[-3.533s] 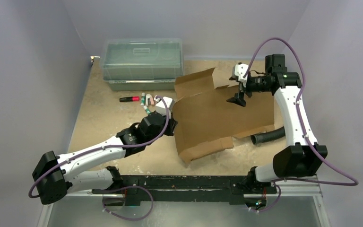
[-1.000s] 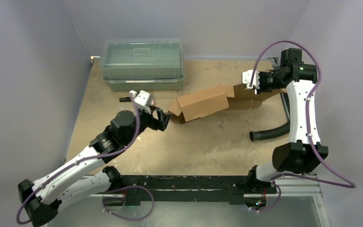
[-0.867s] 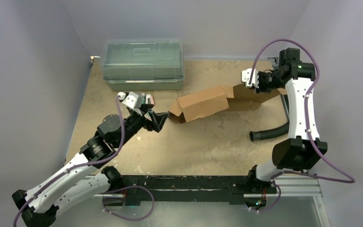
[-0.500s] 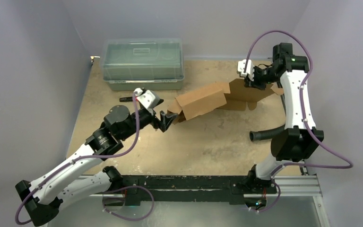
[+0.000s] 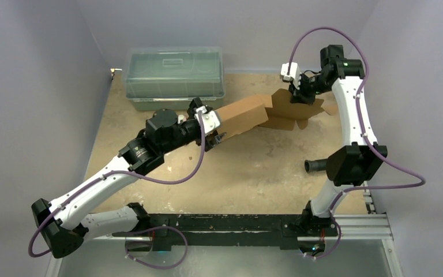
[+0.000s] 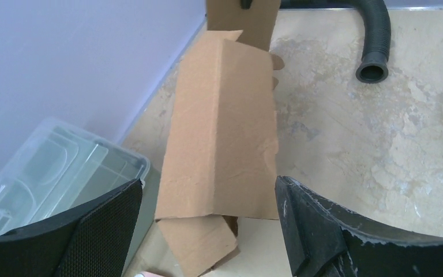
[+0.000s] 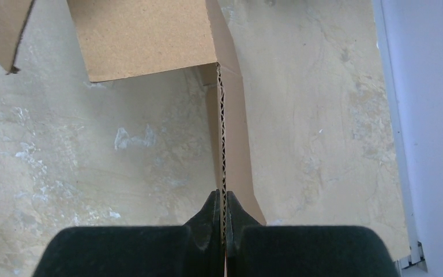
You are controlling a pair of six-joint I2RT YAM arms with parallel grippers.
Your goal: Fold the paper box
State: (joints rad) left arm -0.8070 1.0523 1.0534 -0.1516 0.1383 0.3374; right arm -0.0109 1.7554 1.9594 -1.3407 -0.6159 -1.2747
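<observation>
You have the paper box point(image 5: 248, 118) on the table in the upper middle of the top view, slanting from centre up toward the right, between the two grippers; it reads as a sheet doubled over into a long ridge, with no walls stood up, no lid formed and loose flaps at both ends; I judge the fold early, with most of it left to do.

Your right gripper point(image 7: 224, 203) pinches one cardboard panel edge-on, jaws pressed onto the fluting; your left gripper point(image 6: 207, 225) is spread wide, the box's near end between its fingers — contact not clear.

Hidden: whatever lies under the ridge; the lowest flap is cut off at the bottom of the left wrist view; in the top view the right gripper covers part of the upper-right end — panels there are hard to sort.
</observation>
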